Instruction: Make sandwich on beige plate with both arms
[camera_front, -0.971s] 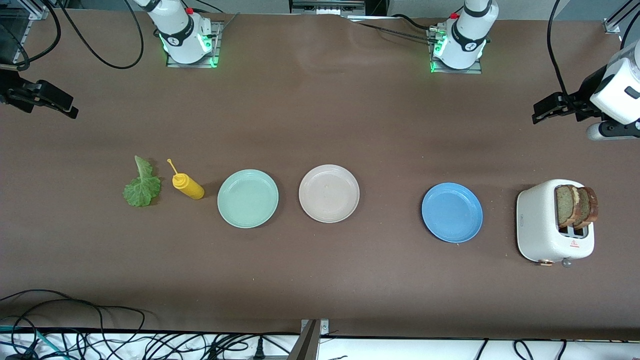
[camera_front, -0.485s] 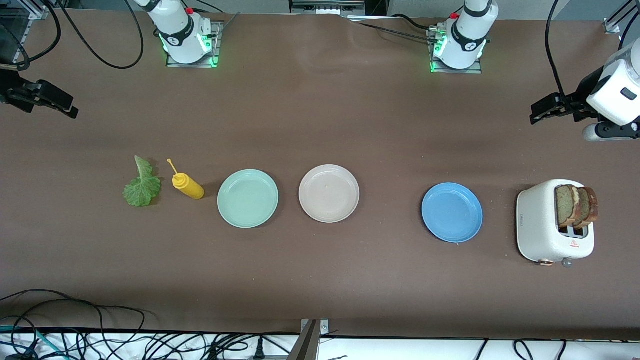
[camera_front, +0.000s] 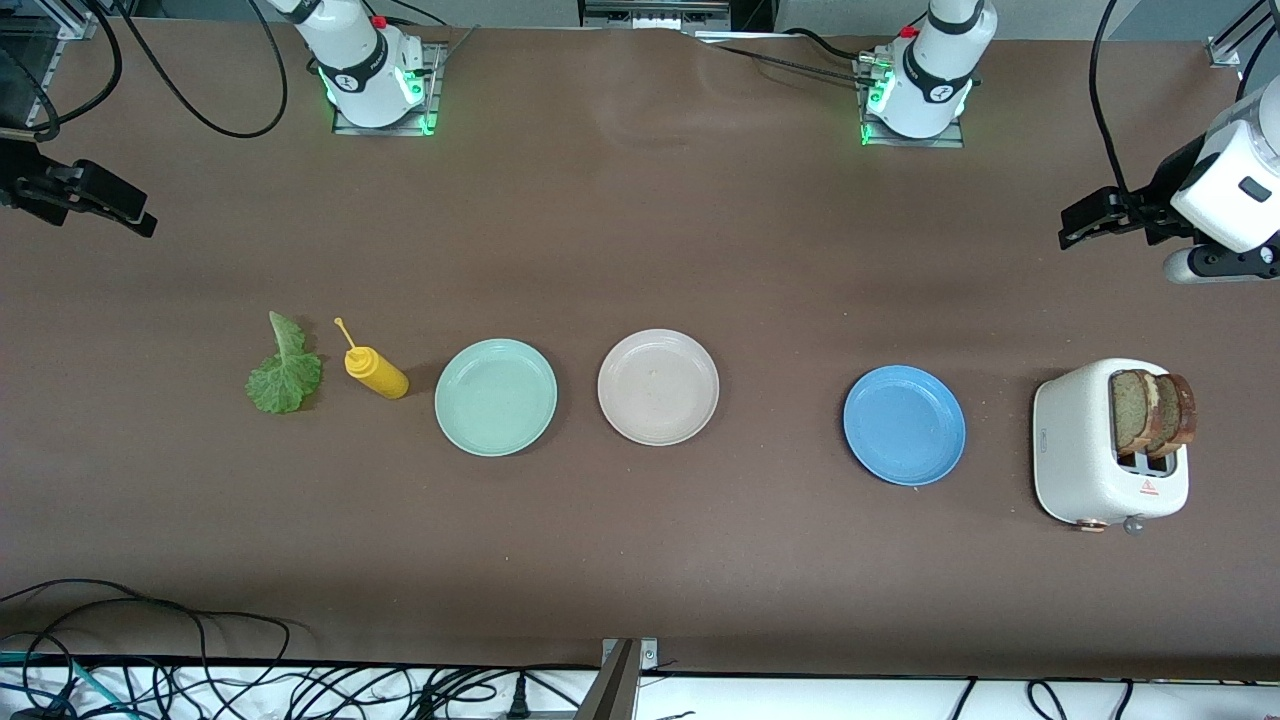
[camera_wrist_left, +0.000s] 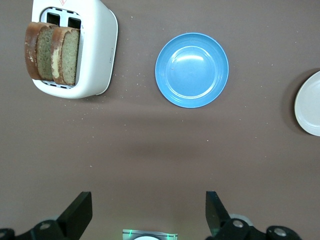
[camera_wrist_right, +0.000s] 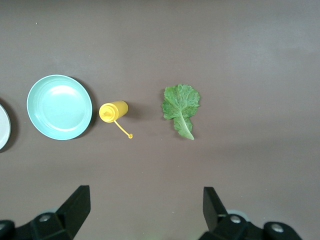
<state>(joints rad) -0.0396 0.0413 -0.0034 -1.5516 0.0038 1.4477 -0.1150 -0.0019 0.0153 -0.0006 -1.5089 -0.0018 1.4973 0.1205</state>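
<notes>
Both pairs of jaws stand spread wide and grasp nothing. Up in the air, the left gripper (camera_front: 1075, 222) hangs over bare table at the left arm's end, with the toaster (camera_front: 1100, 445) nearer the front camera than the spot below it; the right gripper (camera_front: 140, 220) hangs over bare table at the right arm's end. The beige plate (camera_front: 658, 386) sits empty between the mint-green plate (camera_front: 496, 397) and the blue plate (camera_front: 904, 424). Nothing of the sandwich is assembled: the 2 bread slices (camera_front: 1152, 411) stand upright in the toaster, and the lettuce leaf (camera_front: 285, 372) lies flat beside the yellow mustard bottle (camera_front: 375, 371). Every step appears left to do: bread, lettuce, bread.
</notes>
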